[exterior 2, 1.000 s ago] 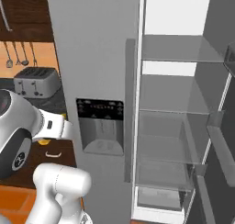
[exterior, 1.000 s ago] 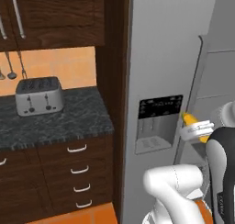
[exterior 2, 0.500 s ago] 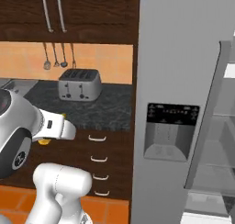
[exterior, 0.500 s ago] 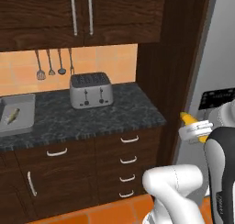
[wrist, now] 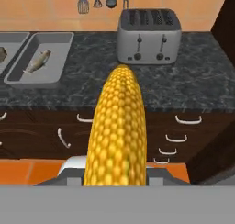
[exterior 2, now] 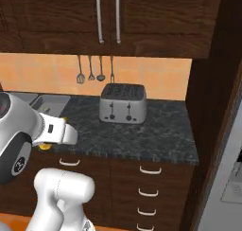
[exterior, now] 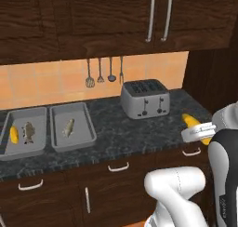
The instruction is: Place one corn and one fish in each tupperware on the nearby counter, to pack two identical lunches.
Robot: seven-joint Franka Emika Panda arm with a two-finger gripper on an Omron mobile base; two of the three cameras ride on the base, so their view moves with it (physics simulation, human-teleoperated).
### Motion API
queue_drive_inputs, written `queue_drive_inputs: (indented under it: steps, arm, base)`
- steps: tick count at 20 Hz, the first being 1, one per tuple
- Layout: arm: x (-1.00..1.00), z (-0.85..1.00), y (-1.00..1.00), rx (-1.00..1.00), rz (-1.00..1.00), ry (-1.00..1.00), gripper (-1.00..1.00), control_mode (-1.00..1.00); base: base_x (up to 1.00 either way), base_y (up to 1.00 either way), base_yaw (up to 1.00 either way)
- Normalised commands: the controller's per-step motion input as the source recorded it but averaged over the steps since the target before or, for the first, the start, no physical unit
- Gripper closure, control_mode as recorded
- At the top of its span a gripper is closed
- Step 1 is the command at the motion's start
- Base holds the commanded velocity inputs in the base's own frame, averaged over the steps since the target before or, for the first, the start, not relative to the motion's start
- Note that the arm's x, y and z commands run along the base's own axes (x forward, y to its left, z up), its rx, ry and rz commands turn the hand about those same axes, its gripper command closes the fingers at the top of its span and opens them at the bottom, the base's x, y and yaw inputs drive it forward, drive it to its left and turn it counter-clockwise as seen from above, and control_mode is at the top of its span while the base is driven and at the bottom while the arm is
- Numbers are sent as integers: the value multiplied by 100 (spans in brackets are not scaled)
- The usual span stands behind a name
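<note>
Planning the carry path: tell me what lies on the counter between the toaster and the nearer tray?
Nothing: in the left base view only bare counter separates the toaster from the nearer tupperware, which holds one fish.

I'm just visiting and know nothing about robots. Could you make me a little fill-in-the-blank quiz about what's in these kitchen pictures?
1. The gripper carries a yellow ____.
2. The left tupperware holds one corn and one fish; the right tupperware holds just a ____.
3. The silver toaster stands on the black ____.

Missing words: corn; fish; counter
</note>
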Motion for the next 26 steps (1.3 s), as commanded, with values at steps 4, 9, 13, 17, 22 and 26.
queue_drive_inputs:
  steps: [4, 9, 13, 17, 22, 26]
  arm:
    - [0, 0, 0, 0, 0, 0, 100, 100]
    - [0, 0, 0, 0, 0, 0, 100, 100]
    - [0, 0, 0, 0, 0, 0, 100, 100]
    - [14, -9, 0, 0, 0, 0, 100, -100]
    - [87, -81, 0, -4, 0, 6, 100, -100]
    - [100, -86, 0, -6, 0, 8, 100, -100]
  base:
    - [7, 100, 0]
    - [32, 98, 0]
    - [77, 48, 1]
    - [45, 37, 0]
    - [0, 0, 0]
    - [0, 0, 0]
